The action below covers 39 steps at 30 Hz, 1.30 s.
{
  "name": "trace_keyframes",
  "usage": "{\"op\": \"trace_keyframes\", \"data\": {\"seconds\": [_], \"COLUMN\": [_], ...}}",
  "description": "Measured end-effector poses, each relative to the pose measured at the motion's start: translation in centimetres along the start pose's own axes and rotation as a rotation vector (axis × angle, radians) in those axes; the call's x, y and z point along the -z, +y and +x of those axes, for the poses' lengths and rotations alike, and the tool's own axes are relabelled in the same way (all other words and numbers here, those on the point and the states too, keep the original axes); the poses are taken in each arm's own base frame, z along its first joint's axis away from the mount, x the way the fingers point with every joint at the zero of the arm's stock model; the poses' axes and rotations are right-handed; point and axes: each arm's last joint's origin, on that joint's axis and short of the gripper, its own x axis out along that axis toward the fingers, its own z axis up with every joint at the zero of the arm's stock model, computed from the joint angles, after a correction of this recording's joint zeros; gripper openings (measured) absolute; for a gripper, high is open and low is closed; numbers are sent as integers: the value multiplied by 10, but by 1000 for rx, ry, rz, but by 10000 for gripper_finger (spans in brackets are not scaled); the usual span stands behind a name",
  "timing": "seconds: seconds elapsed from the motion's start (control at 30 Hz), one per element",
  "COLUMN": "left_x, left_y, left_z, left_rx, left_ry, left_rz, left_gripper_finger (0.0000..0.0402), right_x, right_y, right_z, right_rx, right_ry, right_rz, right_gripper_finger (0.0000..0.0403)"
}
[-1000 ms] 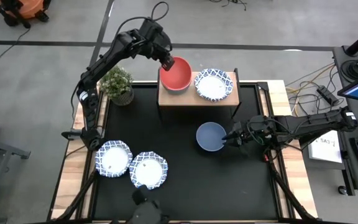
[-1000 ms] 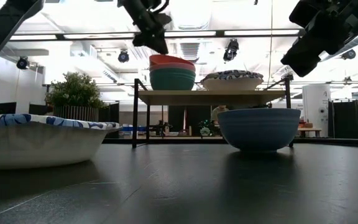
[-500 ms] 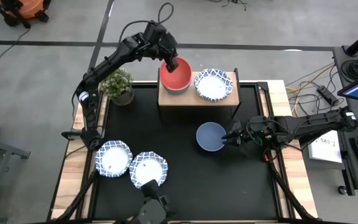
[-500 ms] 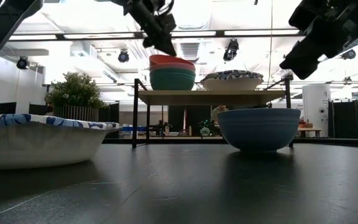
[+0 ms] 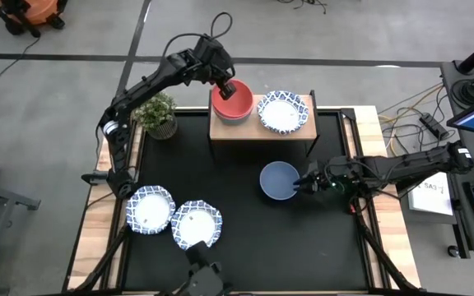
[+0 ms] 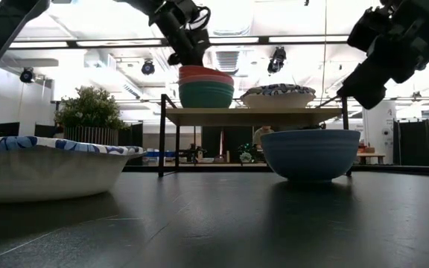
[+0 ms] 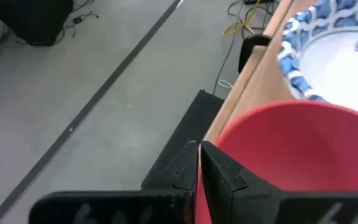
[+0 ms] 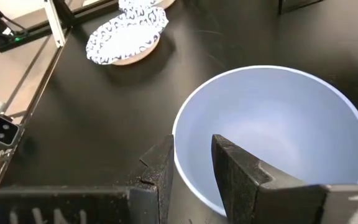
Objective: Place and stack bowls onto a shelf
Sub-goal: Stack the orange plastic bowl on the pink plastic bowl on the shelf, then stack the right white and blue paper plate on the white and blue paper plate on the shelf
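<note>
The left end effector (image 5: 228,86) is at the rear of the wooden shelf (image 5: 257,131), its fingers closed on the rim of the red bowl (image 5: 235,102). In the low view the red bowl sits on top of a stack, with a pink bowl (image 6: 208,79) beneath it and a green bowl (image 6: 207,94) at the bottom. A white bowl with a blue-patterned rim (image 5: 283,111) stands beside the stack on the same shelf.

The right end effector (image 5: 304,182) is at the edge of the blue bowl (image 5: 280,180), which rests on the black worktop (image 5: 253,238) in front of the shelf. Its fingers straddle the bowl's rim, one inside and one outside, not yet clamped. Two more blue-patterned bowls (image 5: 150,208) (image 5: 196,224) lie touching near the front left corner of the worktop. A potted plant (image 5: 155,112) stands left of the shelf.
</note>
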Motion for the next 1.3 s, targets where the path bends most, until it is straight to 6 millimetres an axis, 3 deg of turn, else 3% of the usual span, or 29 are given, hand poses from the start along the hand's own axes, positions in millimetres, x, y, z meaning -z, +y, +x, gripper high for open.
{"op": "trace_keyframes", "data": {"seconds": [0.2, 0.43, 0.67, 0.83, 1.1, 1.3], "left_x": [-5, 33, 75, 94, 96, 85], "left_y": [-4, -24, -44, -46, -47, -53], "left_z": [-47, -68, -64, -55, -49, -64], "left_rx": [19, 47, 42, -1, 5, 73], "left_ry": [-73, -142, -276, -236, -211, -222], "left_rz": [-13, -52, -78, -104, -101, -102], "left_gripper_finger": [1, 1, 1, 1, 1, 1], "right_x": [0, -3, -5, -7, -7, -7], "right_y": [0, 1, 2, 3, 2, 2], "right_z": [1, 1, 1, 1, 1, 1], "right_rx": [-12, -22, -30, -37, -34, -30], "right_ry": [-37, -70, -95, -116, -117, -119], "right_rz": [-10, -53, -62, -62, -49, -28], "right_gripper_finger": [98, 98, 98, 98, 98, 98]}}
